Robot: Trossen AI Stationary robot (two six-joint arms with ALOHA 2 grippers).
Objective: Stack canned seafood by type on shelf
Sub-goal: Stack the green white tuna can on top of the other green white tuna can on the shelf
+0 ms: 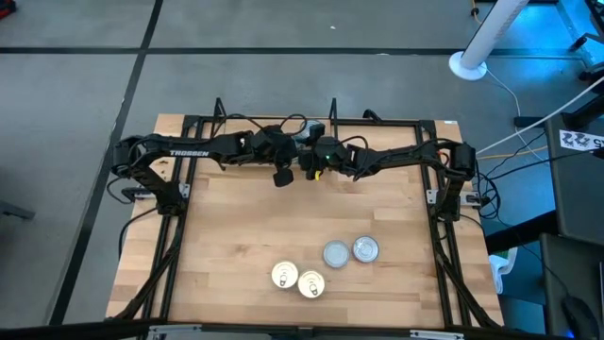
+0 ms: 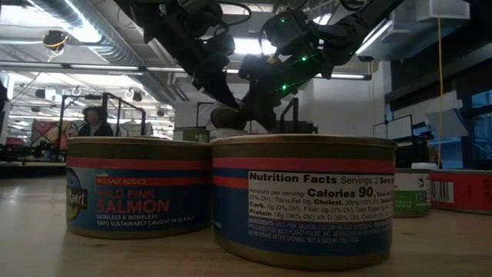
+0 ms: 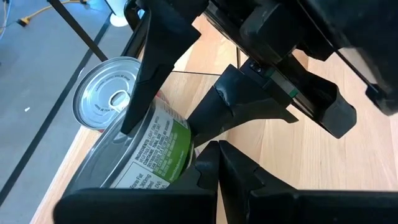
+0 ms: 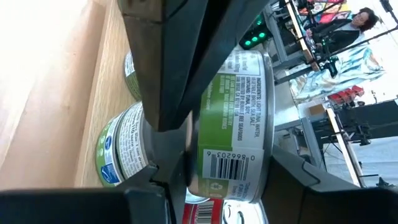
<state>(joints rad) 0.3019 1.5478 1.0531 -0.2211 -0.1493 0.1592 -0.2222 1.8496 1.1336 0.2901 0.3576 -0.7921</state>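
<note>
Here, four loose cans are resting on the near part of the wooden surface (image 1: 236,246): two gold-lidded cans (image 1: 285,275) (image 1: 311,283) touching one another, and two silver-lidded cans (image 1: 336,254) (image 1: 365,248) just beside each other to their right. From table height, the two nearest are showing blue-and-red salmon labels (image 2: 138,188) (image 2: 304,200); farther right a green-labelled can (image 2: 413,192) and a red-sided can (image 2: 461,191) are standing, the last cut off by the picture's edge.

Both arms are meeting over the far middle of the surface. The shelf is lying under them and is almost wholly hidden from above; its count of cans cannot be told. The right wrist camera is showing at least three green-labelled cans crowded together there, and part of a red label at the edge.

The right claw (image 4: 211,180) is pinching one green-labelled can (image 4: 239,112) by its flat ends, the can roughly upright between the two dark fingers (image 4: 168,74), directly beside the other green cans (image 4: 121,149).

The left claw (image 3: 214,155) is pressed together, holding nothing. It is hanging just beside the right claw, near a green-labelled can (image 3: 155,149) and a silver lid (image 3: 106,93) at the surface's far edge.

A person (image 2: 95,121) is sitting in the room behind.
</note>
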